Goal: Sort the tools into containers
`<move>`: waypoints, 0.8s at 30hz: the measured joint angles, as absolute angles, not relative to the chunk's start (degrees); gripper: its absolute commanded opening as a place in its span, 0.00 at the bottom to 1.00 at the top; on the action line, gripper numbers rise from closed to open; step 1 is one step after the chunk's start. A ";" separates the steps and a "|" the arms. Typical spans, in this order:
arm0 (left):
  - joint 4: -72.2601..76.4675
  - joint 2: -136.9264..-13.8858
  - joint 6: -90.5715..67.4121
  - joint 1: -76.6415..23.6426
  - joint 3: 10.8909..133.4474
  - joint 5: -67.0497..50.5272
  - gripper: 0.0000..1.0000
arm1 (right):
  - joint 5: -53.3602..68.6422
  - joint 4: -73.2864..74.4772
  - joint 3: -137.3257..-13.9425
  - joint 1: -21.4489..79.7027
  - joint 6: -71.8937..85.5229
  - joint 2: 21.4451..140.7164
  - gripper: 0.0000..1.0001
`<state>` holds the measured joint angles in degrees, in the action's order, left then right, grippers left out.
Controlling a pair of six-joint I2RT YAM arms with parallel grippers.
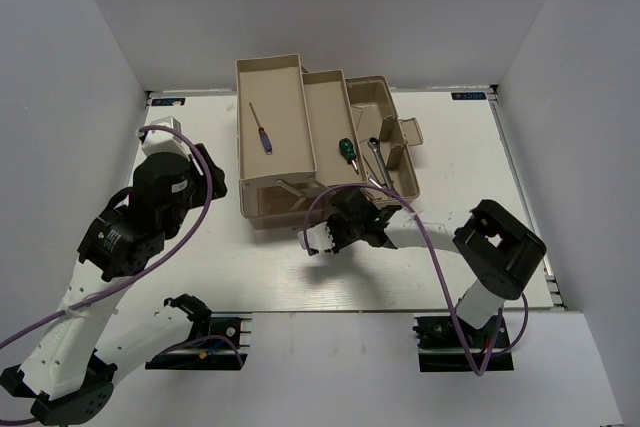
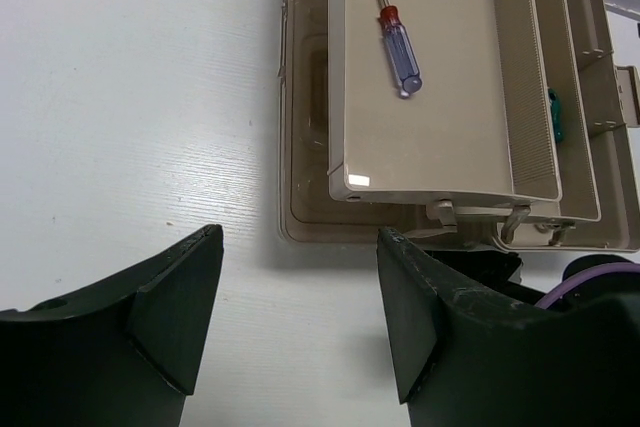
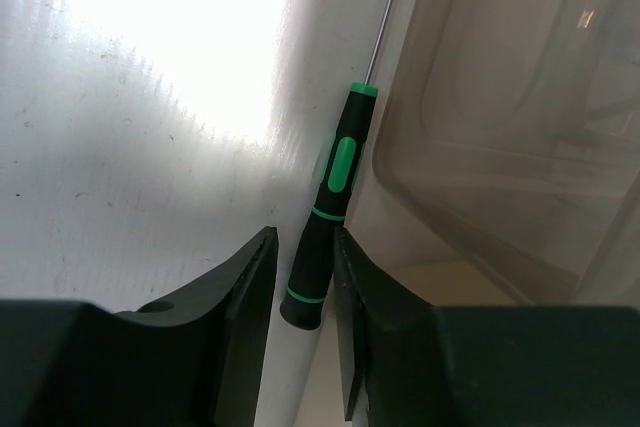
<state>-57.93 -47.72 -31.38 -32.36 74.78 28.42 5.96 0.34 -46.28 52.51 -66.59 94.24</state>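
The beige toolbox (image 1: 398, 175) stands open with its trays (image 1: 283, 179) fanned out to the left. A blue-handled precision screwdriver (image 1: 262, 133) lies in the left tray and also shows in the left wrist view (image 2: 398, 49). A stubby green-handled screwdriver (image 1: 347, 150) and a silver wrench (image 1: 377, 160) lie further right. My right gripper (image 3: 305, 252) is low at the toolbox's near end. Its jaws stand narrowly apart around the black-and-green handle of a thin precision screwdriver (image 3: 335, 182) lying on the table. The right jaw touches the handle and a slim gap shows at the left. My left gripper (image 2: 300, 247) is open and empty.
The toolbox's translucent brown side wall is right beside the thin screwdriver. The right arm's purple cable (image 1: 430, 247) loops over the table. White walls enclose the table on three sides. The left tray's near end (image 2: 440, 182) is just ahead of my left gripper.
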 measured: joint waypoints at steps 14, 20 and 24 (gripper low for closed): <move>-57.89 -48.31 -31.33 -32.36 74.85 28.53 0.73 | 9.76 4.54 -45.43 52.12 -66.61 91.90 0.31; -57.91 -48.31 -31.31 -32.36 74.85 28.51 0.73 | 10.57 6.72 -44.40 52.10 -66.41 90.48 0.31; -57.89 -48.31 -31.33 -32.36 75.00 28.51 0.73 | 10.74 7.33 -44.03 52.10 -65.89 88.95 0.31</move>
